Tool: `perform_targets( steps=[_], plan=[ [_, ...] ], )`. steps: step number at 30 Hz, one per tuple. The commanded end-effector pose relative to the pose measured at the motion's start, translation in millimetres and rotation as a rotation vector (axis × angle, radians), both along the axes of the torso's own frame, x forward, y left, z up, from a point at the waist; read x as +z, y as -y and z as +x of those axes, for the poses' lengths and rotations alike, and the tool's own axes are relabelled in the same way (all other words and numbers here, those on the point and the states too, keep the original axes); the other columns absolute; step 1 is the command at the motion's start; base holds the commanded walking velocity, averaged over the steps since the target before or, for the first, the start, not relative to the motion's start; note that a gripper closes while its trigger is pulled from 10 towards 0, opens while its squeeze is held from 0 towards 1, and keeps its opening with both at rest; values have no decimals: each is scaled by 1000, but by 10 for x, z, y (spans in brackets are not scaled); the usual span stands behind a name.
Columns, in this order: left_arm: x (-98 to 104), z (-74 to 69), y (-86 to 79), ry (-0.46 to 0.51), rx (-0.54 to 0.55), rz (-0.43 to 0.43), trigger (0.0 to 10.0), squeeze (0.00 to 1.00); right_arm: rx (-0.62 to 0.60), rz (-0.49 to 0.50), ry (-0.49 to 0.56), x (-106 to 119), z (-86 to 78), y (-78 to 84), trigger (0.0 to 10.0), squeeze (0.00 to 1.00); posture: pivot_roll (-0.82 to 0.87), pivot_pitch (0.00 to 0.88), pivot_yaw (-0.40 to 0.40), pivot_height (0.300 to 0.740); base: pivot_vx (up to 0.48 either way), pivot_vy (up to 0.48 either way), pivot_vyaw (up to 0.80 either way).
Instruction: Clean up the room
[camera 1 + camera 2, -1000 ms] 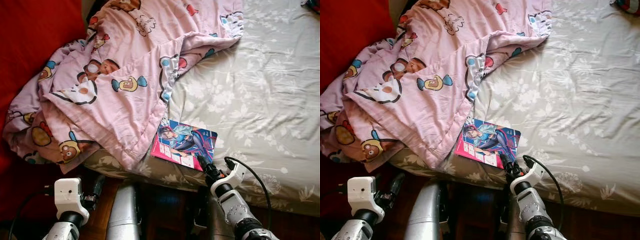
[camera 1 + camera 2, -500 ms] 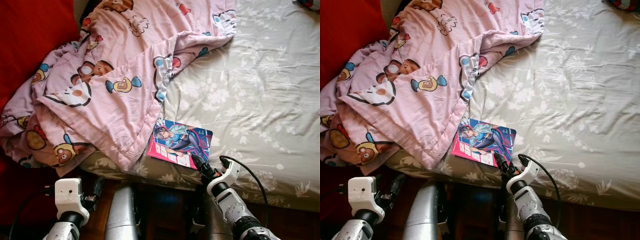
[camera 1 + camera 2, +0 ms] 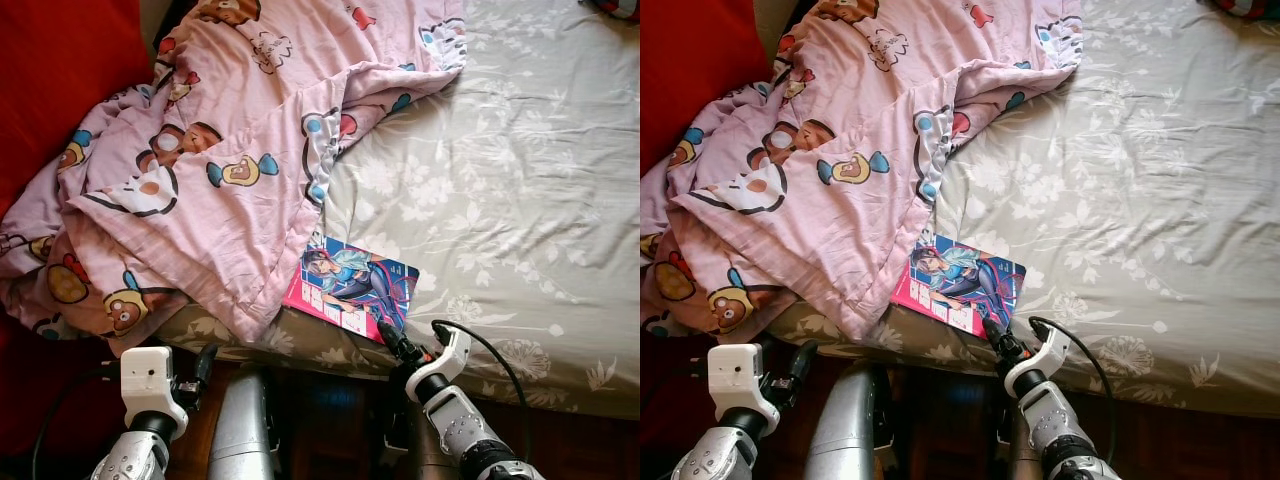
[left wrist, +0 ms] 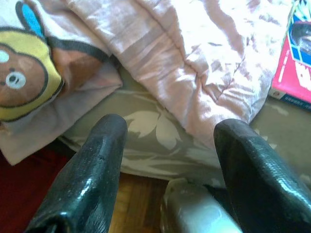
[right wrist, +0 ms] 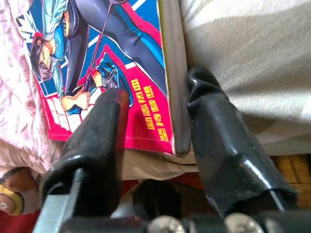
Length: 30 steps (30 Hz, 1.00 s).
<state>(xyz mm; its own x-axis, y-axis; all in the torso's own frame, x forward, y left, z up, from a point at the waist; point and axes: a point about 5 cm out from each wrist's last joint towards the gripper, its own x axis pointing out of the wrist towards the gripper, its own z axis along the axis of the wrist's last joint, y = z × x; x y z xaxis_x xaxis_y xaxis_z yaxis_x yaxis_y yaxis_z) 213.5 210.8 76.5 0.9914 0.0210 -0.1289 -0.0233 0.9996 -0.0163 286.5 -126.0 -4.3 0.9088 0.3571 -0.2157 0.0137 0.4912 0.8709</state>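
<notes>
While the right gripper (image 3: 385,331) sits at the near corner of the comic book (image 3: 350,285), its two black fingers (image 5: 97,141) are spread apart, one lying over the pink and blue cover and the other against the book's edge and the sheet beside it; whether they actually pinch the corner cannot be told. Just beyond that gripper the book lies flat on the grey floral bedsheet (image 3: 510,180) near the bed's front edge, its far corner just beside the hem of the pink cartoon-print blanket (image 3: 220,170), which is heaped to the gripper's left. Well off to that side, the left gripper (image 4: 167,160) hangs low in front of the mattress edge with its fingers wide apart and holding nothing, the blanket's drooping fold just ahead of them and wooden floor (image 4: 131,213) below.
</notes>
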Motion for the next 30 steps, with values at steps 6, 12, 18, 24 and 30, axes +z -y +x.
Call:
perform_targets(
  steps=[6, 12, 18, 24, 30],
  plan=[
    [-114, 20, -57, -37, 17, 10, 10000, 0, -43, 80, -34, -94, -111, -60, 0, 0, 188, 332, 46, 602, 0, 0, 0],
    [-121, 167, -43, -16, 11, 16, 10000, 0, -85, 117, 32, 10, -14, 7, 0, 0, 167, 278, 36, 602, 0, 0, 0],
    [-129, 330, -27, 7, 12, 14, 10000, 0, -144, 115, 93, 108, 75, 135, 0, 0, 136, 228, 22, 602, 0, 0, 0],
    [-140, 423, -5, 26, 20, 9, 10000, 0, -201, 49, 234, 320, 197, 322, 0, 0, 78, 181, 11, 602, 0, 0, 0],
    [-140, 504, 55, 50, 12, -5, 10000, 0, -282, -104, 383, 625, 240, 490, 0, 0, 40, 143, -7, 602, 0, 0, 0]
  ],
)
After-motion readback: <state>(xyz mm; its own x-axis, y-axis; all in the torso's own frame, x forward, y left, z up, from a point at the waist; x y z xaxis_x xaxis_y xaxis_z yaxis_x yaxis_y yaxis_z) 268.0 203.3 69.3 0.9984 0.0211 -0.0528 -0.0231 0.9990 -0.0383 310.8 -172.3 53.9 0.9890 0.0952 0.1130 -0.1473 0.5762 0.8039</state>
